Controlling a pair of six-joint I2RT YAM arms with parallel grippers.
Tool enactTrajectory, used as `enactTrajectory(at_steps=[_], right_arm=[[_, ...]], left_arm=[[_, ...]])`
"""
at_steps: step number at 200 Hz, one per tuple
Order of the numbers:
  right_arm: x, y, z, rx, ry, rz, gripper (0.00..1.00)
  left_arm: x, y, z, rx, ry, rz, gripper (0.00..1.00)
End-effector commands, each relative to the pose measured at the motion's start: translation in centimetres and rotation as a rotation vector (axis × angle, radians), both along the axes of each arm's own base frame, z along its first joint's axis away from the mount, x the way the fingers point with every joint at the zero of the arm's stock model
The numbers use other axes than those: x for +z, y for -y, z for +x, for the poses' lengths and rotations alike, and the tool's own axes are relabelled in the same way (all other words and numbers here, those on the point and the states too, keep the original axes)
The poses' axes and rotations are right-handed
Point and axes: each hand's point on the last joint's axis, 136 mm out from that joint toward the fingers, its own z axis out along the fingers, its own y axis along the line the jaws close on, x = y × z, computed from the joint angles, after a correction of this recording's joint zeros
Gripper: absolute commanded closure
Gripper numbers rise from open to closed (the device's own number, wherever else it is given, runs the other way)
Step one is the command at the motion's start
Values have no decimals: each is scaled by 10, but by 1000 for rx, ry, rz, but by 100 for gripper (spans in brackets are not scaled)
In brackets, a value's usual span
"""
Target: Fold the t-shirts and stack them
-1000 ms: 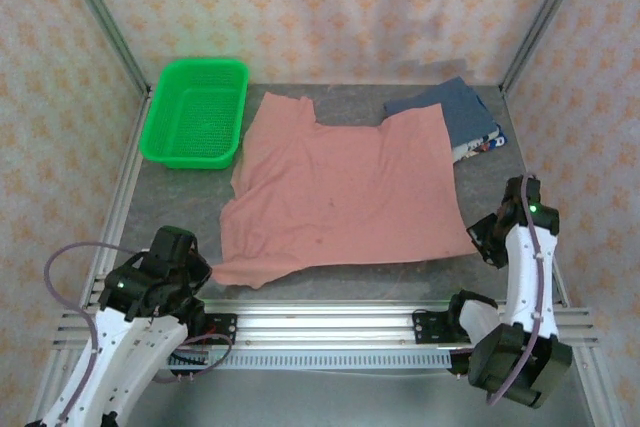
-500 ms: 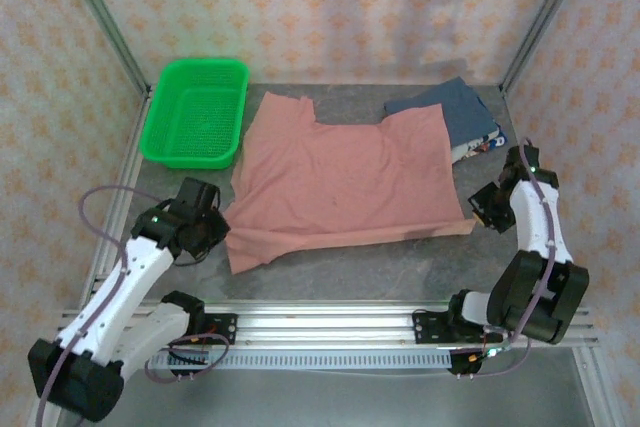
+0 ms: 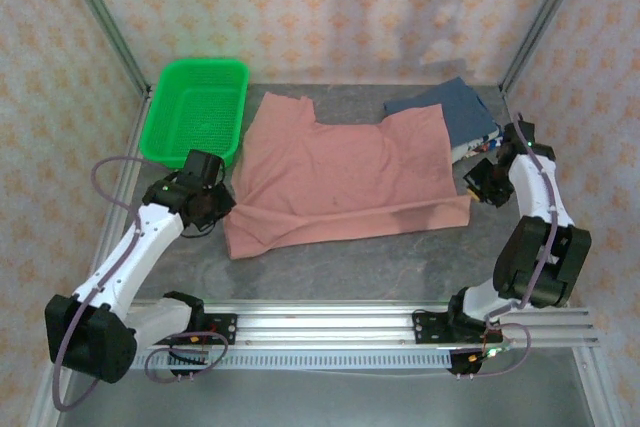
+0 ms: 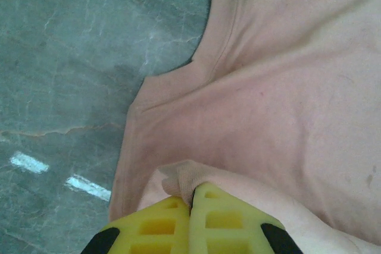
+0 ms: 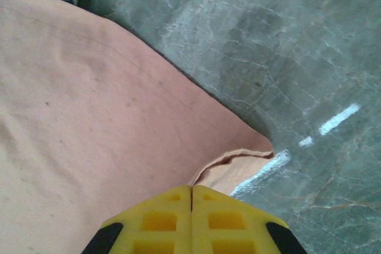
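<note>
- Across the grey worktop [image 3: 350, 267], at the middle: pink shirt [image 3: 345, 162], lying flat with its collar to the far side. A second ago its near hem lay close to the front rail. That hem is now lifted and carried back, so the near part is doubled over the body.
- Far left corner: green basket [image 3: 200, 65], just beside the pink shirt's far left sleeve. It has not moved.
- Far right corner: blue shirt [image 3: 455, 107], folded, with the pink shirt's right shoulder overlapping its edge. It has not moved.
- Left claw [image 3: 222, 209]: pressed together, pinching the near left hem corner.
- Right claw [image 3: 470, 190]: pressed together, pinching the near right hem corner.
- Judgement: the first crosswise fold is under way. The hem is not yet at the collar, and stacking has not begun.
</note>
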Motion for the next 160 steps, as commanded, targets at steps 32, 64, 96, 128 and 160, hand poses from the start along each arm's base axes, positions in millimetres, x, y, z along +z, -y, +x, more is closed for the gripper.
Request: enactTrajectory(at_steps=[32,64,96,128,160], right_arm=[[2,-2,26,61,16,-12,100],[-6,-2,35,70,0,-15,100],[-10,-1,43,73,-7,-15,100],[-16,1,49,78,-18,-14,100],[-23,0,56,81,-22,3,99]], left_arm=[[9,-6,34,-40,35,64,100],[7,-6,50,-70,23,93,100],[7,-1,69,-116,18,106,100],[0,1,81,-151,-7,132,100],[-12,2,90,-155,-28,132,100]])
